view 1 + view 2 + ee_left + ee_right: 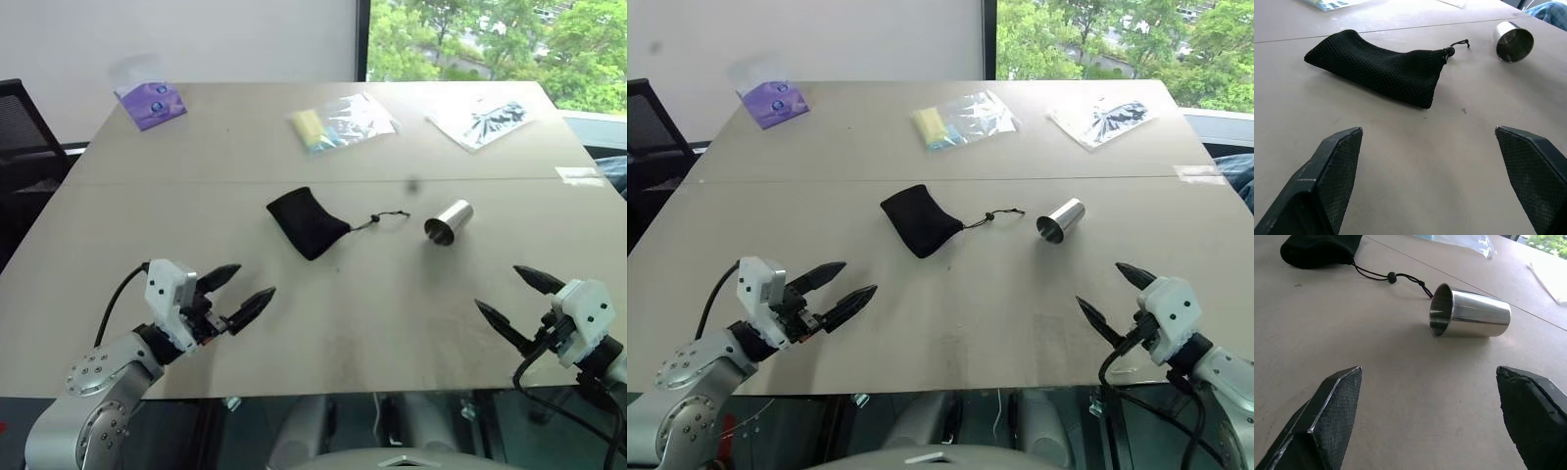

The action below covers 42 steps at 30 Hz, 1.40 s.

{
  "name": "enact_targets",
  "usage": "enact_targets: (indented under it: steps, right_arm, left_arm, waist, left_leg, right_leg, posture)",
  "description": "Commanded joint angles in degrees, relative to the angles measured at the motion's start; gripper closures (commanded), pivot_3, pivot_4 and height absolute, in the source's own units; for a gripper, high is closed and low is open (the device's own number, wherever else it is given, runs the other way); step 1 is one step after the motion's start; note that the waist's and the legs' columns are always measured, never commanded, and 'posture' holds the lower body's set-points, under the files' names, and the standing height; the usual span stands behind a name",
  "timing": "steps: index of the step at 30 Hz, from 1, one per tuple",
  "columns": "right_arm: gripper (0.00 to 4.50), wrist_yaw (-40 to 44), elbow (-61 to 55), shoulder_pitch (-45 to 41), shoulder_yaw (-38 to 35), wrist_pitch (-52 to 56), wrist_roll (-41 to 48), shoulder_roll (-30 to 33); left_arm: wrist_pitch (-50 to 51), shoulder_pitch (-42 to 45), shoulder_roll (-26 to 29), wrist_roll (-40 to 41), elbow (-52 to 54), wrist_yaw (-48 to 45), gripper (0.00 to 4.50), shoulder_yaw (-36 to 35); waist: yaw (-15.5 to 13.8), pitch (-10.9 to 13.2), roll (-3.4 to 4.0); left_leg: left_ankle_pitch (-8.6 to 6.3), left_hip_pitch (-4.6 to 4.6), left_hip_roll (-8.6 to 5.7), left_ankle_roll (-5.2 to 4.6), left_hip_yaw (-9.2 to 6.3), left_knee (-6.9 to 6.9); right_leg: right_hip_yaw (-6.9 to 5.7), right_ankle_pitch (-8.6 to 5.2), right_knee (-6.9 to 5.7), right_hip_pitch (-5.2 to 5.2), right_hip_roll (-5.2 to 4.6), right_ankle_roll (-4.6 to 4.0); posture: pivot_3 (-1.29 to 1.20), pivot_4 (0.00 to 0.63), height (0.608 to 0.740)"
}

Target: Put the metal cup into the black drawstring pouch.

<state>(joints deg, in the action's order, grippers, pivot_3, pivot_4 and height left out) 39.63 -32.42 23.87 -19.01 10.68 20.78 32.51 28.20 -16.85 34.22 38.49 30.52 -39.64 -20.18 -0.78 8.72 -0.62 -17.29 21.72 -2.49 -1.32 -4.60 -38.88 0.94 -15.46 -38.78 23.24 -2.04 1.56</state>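
Purple packet (151, 103): lies in the upper left of the head view, at the far corner of the table (323, 313), well apart from the work. What is inside I cannot tell.

Left tool (236, 298): hovers at the lower left of the head view over the near edge, empty, its two black fingers (1334, 169) spread wide. It points toward the pouch, which I take as readiness to hold the bag.

Black drawstring pouch (307, 222): lies flat near the middle of the frame, a little left of centre, slack and flat-looking, so I judge it empty. Its gathered mouth faces right, toward the cup, and looks drawn closed, so it will probably need opening first.

Cord (380, 220): trails right from the pouch mouth with a small bead on it, its end reaching close to the cup; whether it touches I cannot tell.

Yellow and clear plastic bag (338, 121): sits at upper centre, holding something yellow; no part of the job.

Metal cup (449, 220): lies on its side just right of centre, near the pouch but apart from the fabric, open end toward the near edge of the table and nothing inside. Being round and on its side, it may roll if nudged.

Clear bag with dark print (480, 119): upper right, well away.

Right tool (517, 299): hovers at the lower right, empty and spread wide, aimed at the cup, so likely the one to pick it up.

Progress: nothing yet gripped; the cup is still outside the pouch.
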Motion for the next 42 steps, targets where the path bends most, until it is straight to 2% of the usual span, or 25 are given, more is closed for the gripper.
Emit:
enact_targets:
  steps: [1, 11, 23, 26, 31, 34, 35, 36, 42]
  right_arm:
    - [0.06, -0.46, -1.0, -1.22, 0.48, -1.1, 0.33, -0.5]
    - [0.06, -1.61, -3.9, -8.7, 4.91, 2.15, 3.97, -1.63]
    - [0.06, 1.65, -9.5, -17.23, 9.93, 6.18, 10.02, 1.95]
    - [0.06, 4.18, -10.27, -17.8, 11.12, 7.52, 11.54, 4.27]
    - [0.06, 8.04, -9.36, -19.1, 13.42, 8.22, 12.93, 6.86]
    - [0.06, 8.37, -8.82, -19.9, 13.47, 8.37, 13.37, 7.18]
    - [0.06, 8.72, -8.49, -19.82, 13.39, 8.04, 13.09, 7.31]
    - [0.06, 8.95, -8.14, -19.69, 13.36, 7.75, 12.73, 7.39]
    - [0.06, 9.11, -8.41, -17.75, 12.78, 6.98, 11.68, 7.63]
  left_arm:
    - [-0.51, 1.15, -0.15, 0.55, 1.42, 0.57, 0.01, -0.23]
    - [1.56, 6.2, -1.06, 1.85, 0.75, 3.04, 0.01, 0.3]
    - [5.54, 10.04, -0.76, 4.94, 1.74, 4.9, 0.01, 0.92]
    - [6.78, 11.04, 0.26, 2.95, 3.62, 6.5, 0.01, 3.11]
    - [10.76, 18.51, 0.03, -3.62, 5.01, 15.9, 0.01, 9.18]
    - [22.01, 26.88, 3.98, -5.64, 3.87, 18.47, 0.01, 15.8]
    - [22.54, 30.15, 6.44, -11.2, 4.14, 19.83, 0.01, 20.66]
    - [24.55, 33.52, 7.82, -13.33, 4.16, 19.94, 0.01, 24.46]
    - [31.86, 45.55, 6.24, -21.15, 1.04, 21.77, 0.01, 38.09]
  waist:
    - [0.0, 0.0, 0.0]
    - [0.03, 0.0, 0.0]
    - [0.08, 0.0, 0.0]
    - [-0.02, 0.01, -0.02]
    - [-0.07, 0.03, -0.06]
    - [0.02, 0.02, -0.08]
    - [0.09, 0.02, -0.08]
    - [0.09, 0.05, -0.13]
    - [0.19, 0.08, -0.17]
  left_leg:
    - [0.0, 0.0, 0.0, 0.0, 0.0, 0.0]
    - [0.02, 0.0, 0.0, 0.03, 0.0, 0.0]
    - [0.02, 0.0, -0.01, 0.03, -0.01, -0.01]
    - [0.02, 0.0, -0.01, 0.02, -0.01, -0.01]
    - [0.02, 0.01, -0.04, 0.02, -0.04, -0.05]
    - [0.02, 0.02, -0.05, 0.02, -0.08, -0.08]
    - [0.02, 0.02, -0.05, 0.02, -0.06, -0.08]
    - [0.02, 0.0, -0.07, 0.02, -0.05, -0.08]
    - [0.02, 0.06, -0.15, 0.02, -0.1, -0.12]
  right_leg:
    - [0.0, 0.0, 0.0, 0.0, 0.0, 0.0]
    - [0.0, 0.0, -0.01, 0.0, 0.01, 0.0]
    - [-0.01, 0.01, -0.01, 0.01, 0.01, 0.01]
    - [-0.01, 0.01, 0.0, 0.0, 0.01, 0.01]
    - [-0.03, 0.01, -0.03, 0.0, 0.0, 0.02]
    - [-0.08, 0.02, -0.07, -0.01, 0.03, 0.02]
    - [-0.06, 0.02, -0.07, 0.0, 0.03, 0.02]
    - [-0.03, 0.02, -0.08, 0.0, 0.03, 0.02]
    - [-0.03, 0.02, -0.03, 0.01, 0.02, 0.04]
  posture:
    - [0.0, 0.15, 0.74]
    - [0.0, 0.15, 0.74]
    - [0.0, 0.15, 0.74]
    - [0.0, 0.15, 0.74]
    - [0.0, 0.15, 0.74]
    - [0.0, 0.15, 0.74]
    - [0.0, 0.15, 0.74]
    - [0.0, 0.15, 0.74]
    - [0.0, 0.15, 0.74]
